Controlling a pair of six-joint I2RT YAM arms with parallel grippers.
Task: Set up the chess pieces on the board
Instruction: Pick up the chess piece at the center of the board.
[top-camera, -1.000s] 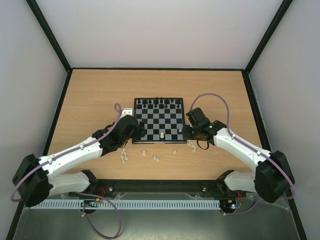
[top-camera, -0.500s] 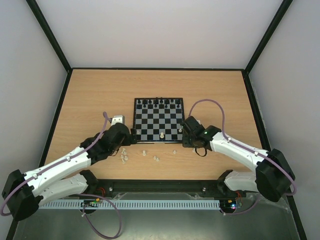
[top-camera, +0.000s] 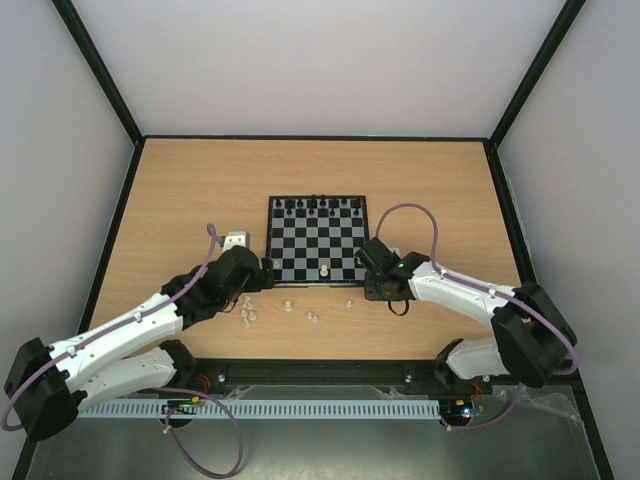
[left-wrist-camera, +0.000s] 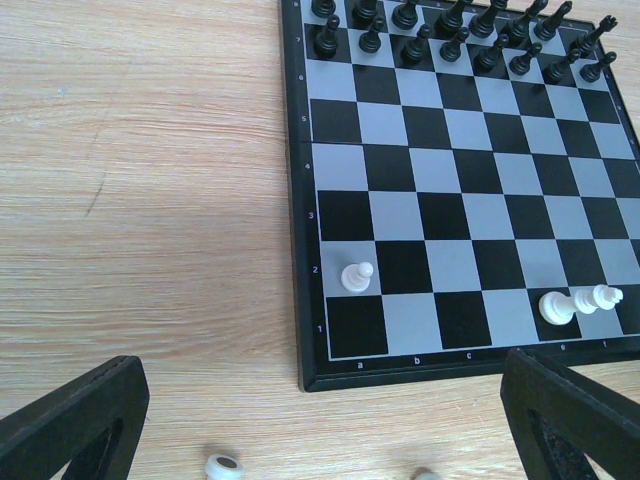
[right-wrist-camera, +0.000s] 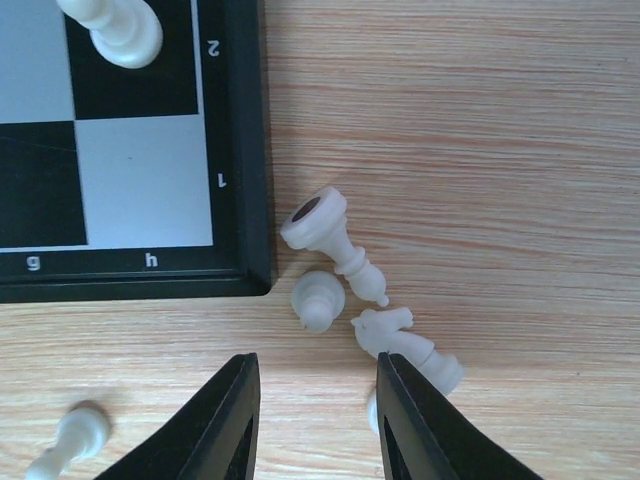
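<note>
From above, the right gripper (top-camera: 385, 290) covers the near right corner of the board (top-camera: 300, 245), so whatever lies there is out of sight. The chess pieces (top-camera: 312, 317) loose in front of the board are too small to name. In the right wrist view, a white piece (right-wrist-camera: 372, 408) off that corner sits mostly behind a finger (right-wrist-camera: 415, 425), and a second piece (right-wrist-camera: 68, 436) is cut by the lower edge.

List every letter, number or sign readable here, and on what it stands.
"1", "2": right frame of the board, right wrist view.
"g", "h": its near frame, same view.
"1", "2", "3", "4", "5", "6", "7": left frame, left wrist view; "8" at the top edge.
"a", "b", "c": near frame, left wrist view.
Top view: too small to read.
</note>
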